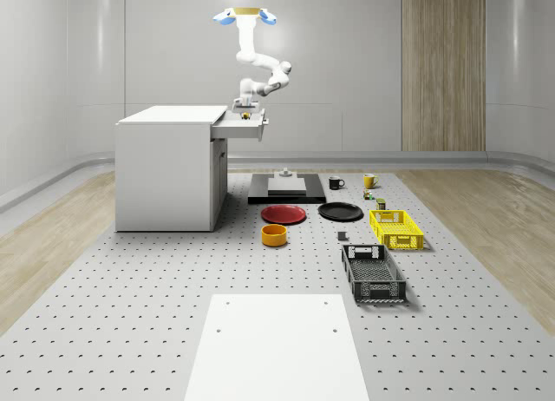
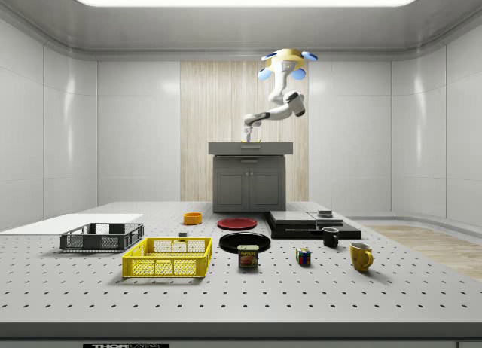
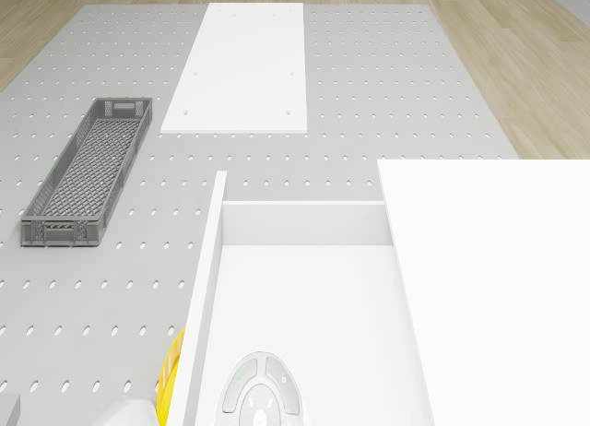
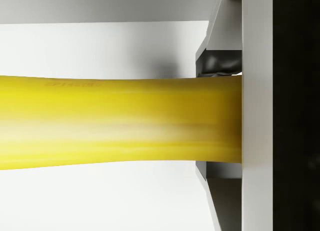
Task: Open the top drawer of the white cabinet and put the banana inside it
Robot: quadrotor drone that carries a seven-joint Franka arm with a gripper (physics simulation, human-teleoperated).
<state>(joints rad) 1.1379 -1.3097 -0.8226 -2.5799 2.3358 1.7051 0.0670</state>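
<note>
**Banana held over the open top drawer**

Banana (image 1: 246, 115) sat in the hand (image 1: 245, 113) just above the pulled-out top drawer (image 1: 239, 128) of the white cabinet (image 1: 167, 171) in the whole-scene view. The drone (image 1: 246, 16) hovered high above the drawer's outer end, and the arm (image 1: 257, 67) hung down from it, bent at the elbow and reaching back toward the cabinet with the hand pointing downward.

From the side view, the drone (image 2: 286, 59) hovered over the cabinet (image 2: 249, 176), the arm folded toward that view's left and the hand (image 2: 248, 139) low at the cabinet top.

The drone view looked into the drawer (image 3: 309, 315), with the arm's wrist (image 3: 261, 398) over it.

At the wrist, the fingers (image 4: 220, 63) were clamped on the banana (image 4: 120, 122).
</note>
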